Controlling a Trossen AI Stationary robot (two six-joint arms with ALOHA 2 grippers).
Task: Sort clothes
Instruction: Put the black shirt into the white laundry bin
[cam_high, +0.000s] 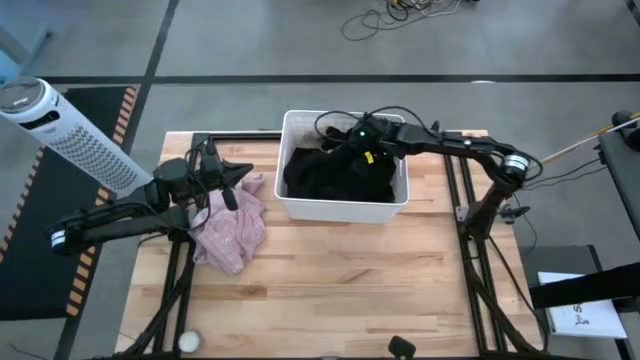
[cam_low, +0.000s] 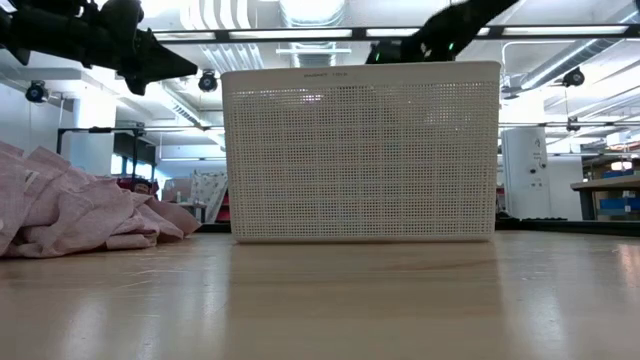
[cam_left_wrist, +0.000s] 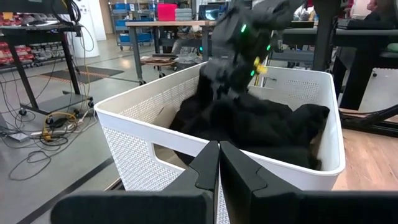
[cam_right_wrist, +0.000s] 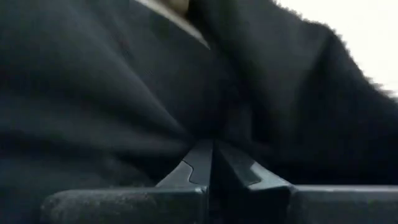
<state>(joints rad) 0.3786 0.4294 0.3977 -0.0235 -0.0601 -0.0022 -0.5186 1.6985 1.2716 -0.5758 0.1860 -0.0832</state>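
A white plastic basket (cam_high: 345, 208) stands at the table's far middle, full of black cloth (cam_high: 335, 175); a little beige also shows in it. A pale pink garment (cam_high: 232, 232) lies crumpled on the wood to the basket's left and also shows in the low view (cam_low: 70, 215). My right gripper (cam_right_wrist: 211, 158) is down inside the basket, shut on the black cloth. My left gripper (cam_left_wrist: 219, 163) is shut and empty. It hovers above the pink garment's far edge (cam_high: 240, 172) and points at the basket. My right gripper pinches a bunch of the black cloth (cam_right_wrist: 205, 127) between its two shut fingers, reaching down into the basket from the right. Folds run together at the fingertips. In the left wrist view the cloth rises in a peak (cam_left_wrist: 208, 87) to the gripper, the rest lying in the basket.
A white tower fan (cam_high: 70, 130) lies off the table's left far corner. A small white ball (cam_high: 188, 342) and a dark object (cam_high: 400, 347) sit at the near edge. Bare wood (cam_high: 350, 280) stretches in front of the basket.
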